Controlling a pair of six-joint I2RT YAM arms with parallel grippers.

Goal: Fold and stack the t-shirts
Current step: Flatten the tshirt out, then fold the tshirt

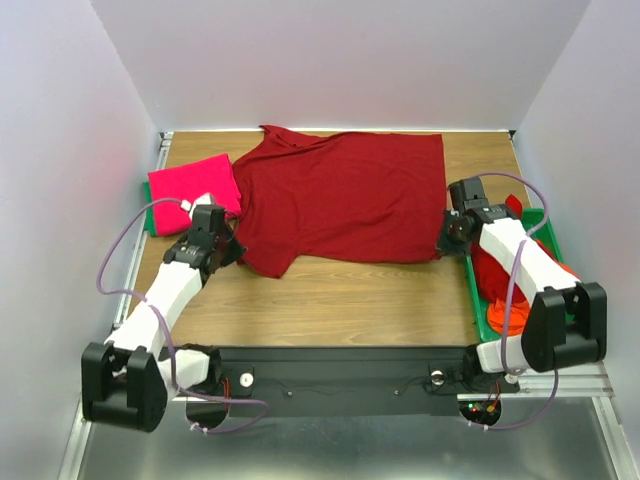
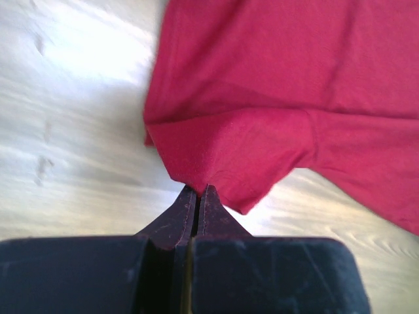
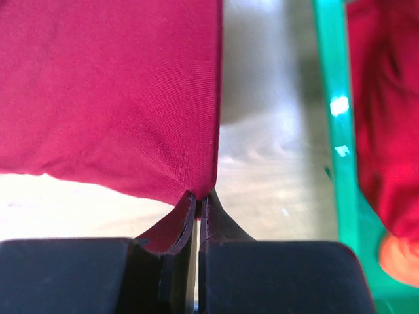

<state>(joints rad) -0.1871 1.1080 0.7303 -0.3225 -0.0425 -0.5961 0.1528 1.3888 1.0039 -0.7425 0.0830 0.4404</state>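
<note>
- The dark red t-shirt (image 1: 340, 200) lies spread flat just beside the green tray (image 1: 474, 290).
- The right gripper (image 3: 198, 195) is clamped on the hem corner nearest the tray. The left gripper (image 2: 198, 191) pinches the sleeve farthest from it (both grips look thin).
- The first fold seems to be starting; next, lift both ends evenly.

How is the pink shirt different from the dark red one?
The pink shirt is folded small; the dark red shirt lies spread wide. The pink shirt sits far left, the dark red shirt in the middle. The left gripper and right gripper pinch the dark red shirt, not the pink shirt. Both are plain.
</note>
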